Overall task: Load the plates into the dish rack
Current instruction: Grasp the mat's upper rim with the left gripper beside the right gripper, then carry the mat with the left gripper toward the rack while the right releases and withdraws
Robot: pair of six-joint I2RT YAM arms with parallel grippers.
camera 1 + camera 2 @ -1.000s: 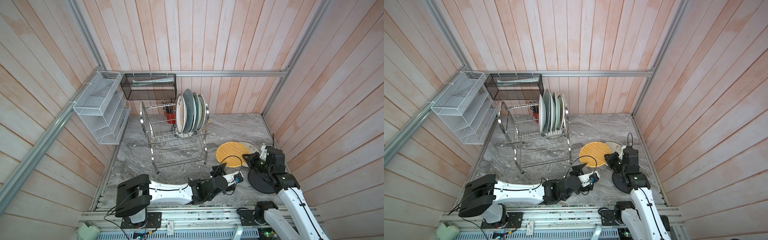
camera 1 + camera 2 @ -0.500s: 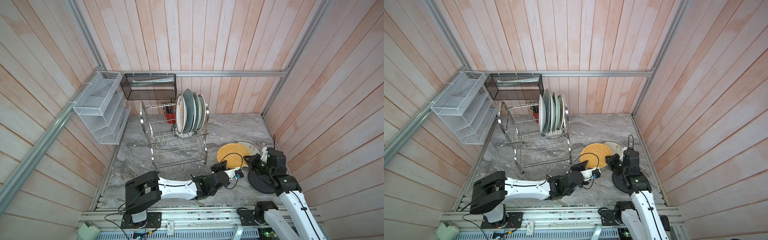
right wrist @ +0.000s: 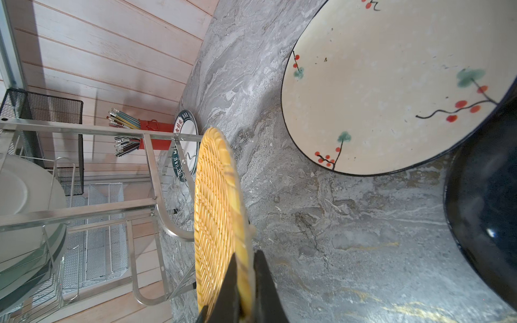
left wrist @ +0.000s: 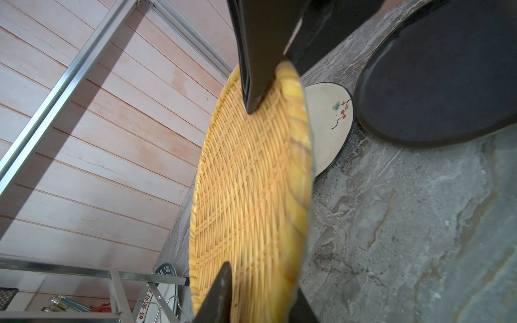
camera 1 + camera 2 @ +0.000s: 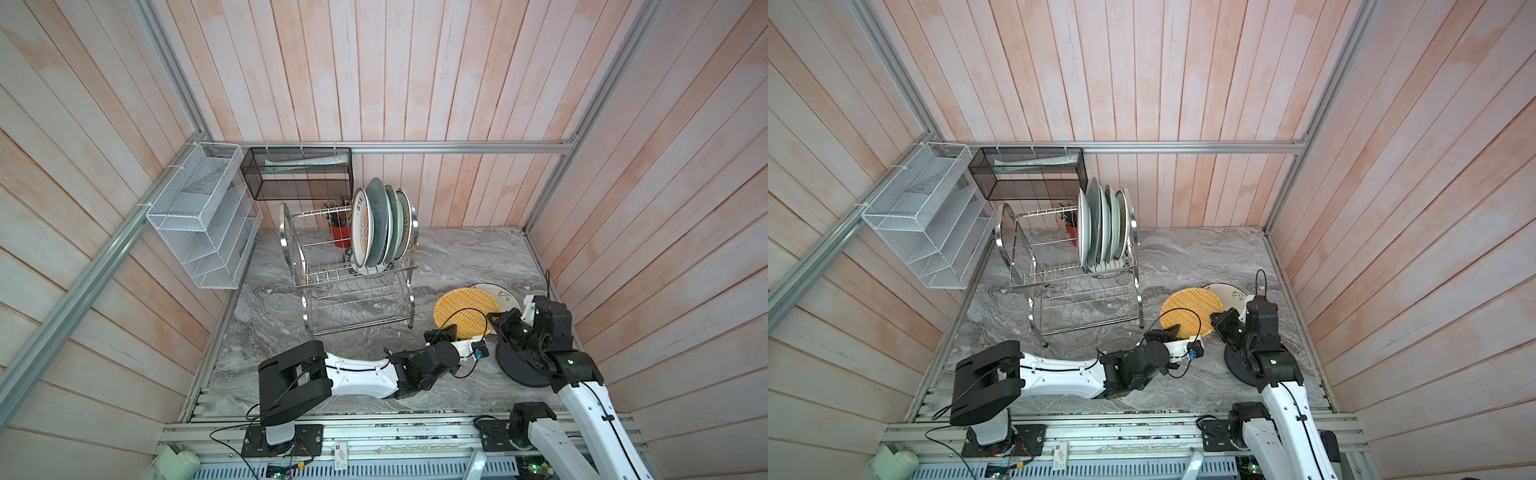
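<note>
The yellow woven disc (image 5: 463, 311) (image 5: 1190, 309) stands tilted on edge over the marble at the right. My right gripper (image 5: 492, 320) (image 3: 246, 253) is shut on its rim. My left gripper (image 5: 442, 332) (image 4: 263, 279) grips the opposite, nearer rim, one finger on each face. The disc (image 4: 251, 195) takes up the middle of the left wrist view. A cream floral plate (image 5: 498, 293) (image 3: 377, 98) and a black plate (image 5: 519, 365) (image 4: 436, 78) lie flat beside it. The dish rack (image 5: 291, 232) (image 5: 1034, 266) holds several upright plates (image 5: 380, 224) at the right end of its upper tier.
A white mesh organiser (image 5: 199, 216) and a black mesh basket (image 5: 299, 174) hang on the walls by the rack. A red cutlery holder (image 3: 152, 131) and a green-rimmed plate (image 3: 186, 134) sit behind the rack. The right wall (image 5: 623, 291) is close to the plates.
My left arm has reached further towards the woven disc and its jaws have closed from wide open onto the rim. The right gripper has kept its hold.
</note>
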